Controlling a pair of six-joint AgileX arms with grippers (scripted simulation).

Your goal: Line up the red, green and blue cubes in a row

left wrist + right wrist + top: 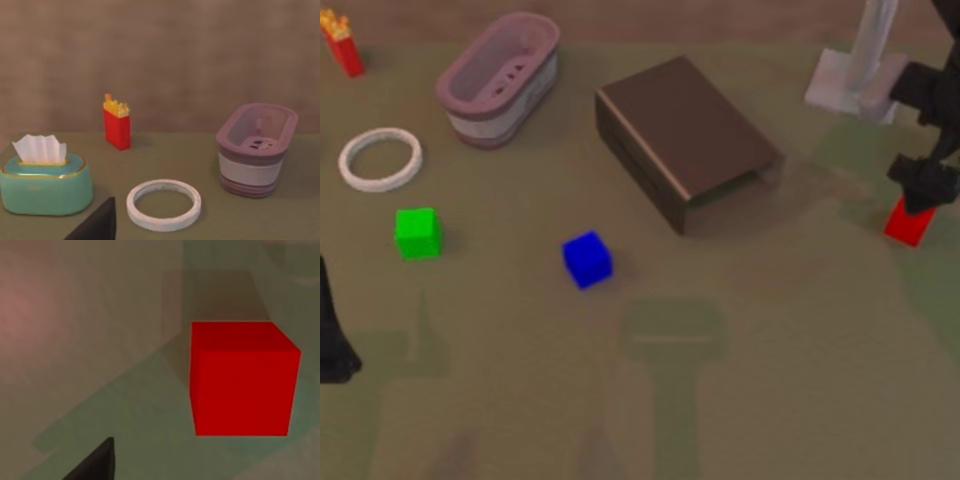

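No row yet. Right gripper [920,195] sits over the red cube [908,222] at the table's right edge; finger state cannot be told. Green cube [418,232] and blue cube [587,259] lie left and centre, apart and untouched; left arm parked.

Fries carton [344,45], basket [500,78], ring [380,158], box [685,140].

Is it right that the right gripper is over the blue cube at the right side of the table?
Not quite: the cube under the right gripper is the red cube, as the top view shows. The blue cube sits near the middle of the table.
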